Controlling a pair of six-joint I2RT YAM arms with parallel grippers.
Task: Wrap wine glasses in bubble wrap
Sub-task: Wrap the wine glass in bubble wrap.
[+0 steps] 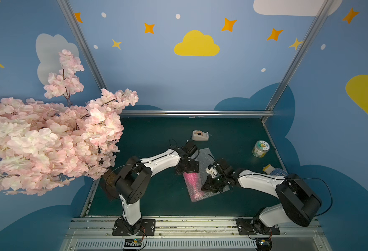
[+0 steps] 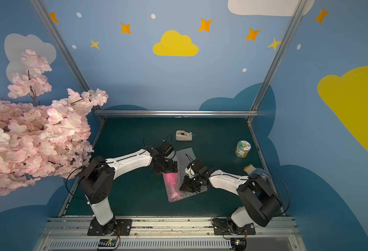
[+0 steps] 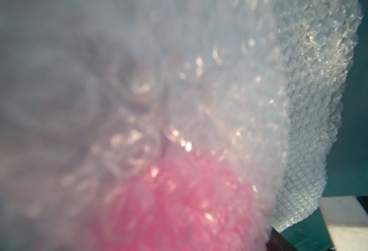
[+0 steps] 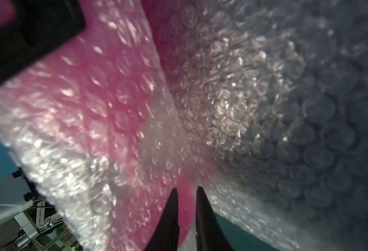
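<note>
We see the hot-pink goblet lying on its side at the middle of the surface, covered by a fold of the bubble wrap, whose flat part spreads to its right and far side. Our left claw stands wide over the goblet's far end. Our right claw, at its near right, is pinched narrow on film with pink showing through.

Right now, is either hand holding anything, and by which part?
The right hand pinches only the film of the bubble wrap, beside the pink goblet. The left hand stands open over the bowl end, gripping nothing visible.
</note>
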